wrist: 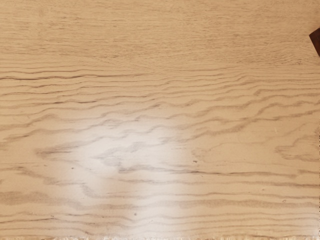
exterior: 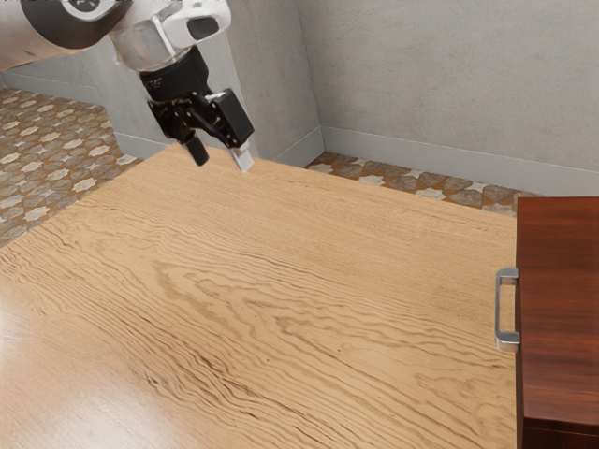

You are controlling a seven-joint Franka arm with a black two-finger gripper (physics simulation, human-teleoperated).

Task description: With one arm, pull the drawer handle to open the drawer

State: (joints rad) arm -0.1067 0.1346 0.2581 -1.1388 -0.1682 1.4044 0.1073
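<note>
Pale oak-grained table (exterior: pixel 281 309) spreads across nearly the whole exterior view. Its far edge runs on a slant from the upper left toward the exterior view's right, and its other edge falls away toward the lower left. Beyond those edges lie a patterned tile floor (exterior: pixel 47 150) and grey walls (exterior: pixel 440 65) with a light baseboard (exterior: pixel 449 154).

The black gripper (exterior: pixel 219 153) hangs above the table's far corner, at the exterior view's upper left, tilted down and toward the right. Its jaws are spread, with nothing between the fingers (exterior: pixel 197 151). One finger is dark and the other ends in a pale tip.

A broad stretch of bare tabletop separates the hand from the drawer (exterior: pixel 560 281), a dark reddish-brown wooden block at the exterior view's right edge, well apart from the gripper. On the drawer face turned toward the arm sits the handle (exterior: pixel 506 310), a slim silver bar with squared ends. It stands out from the wood, with open table in front of it and nothing touching it. Whether the drawer is drawn out at all cannot be told from this angle.

From the wrist view, the table (wrist: pixel 160 75) shows wavy grain under a soft white glare, and a small dark brown corner (wrist: pixel 316 42) cuts in at one edge.
</note>
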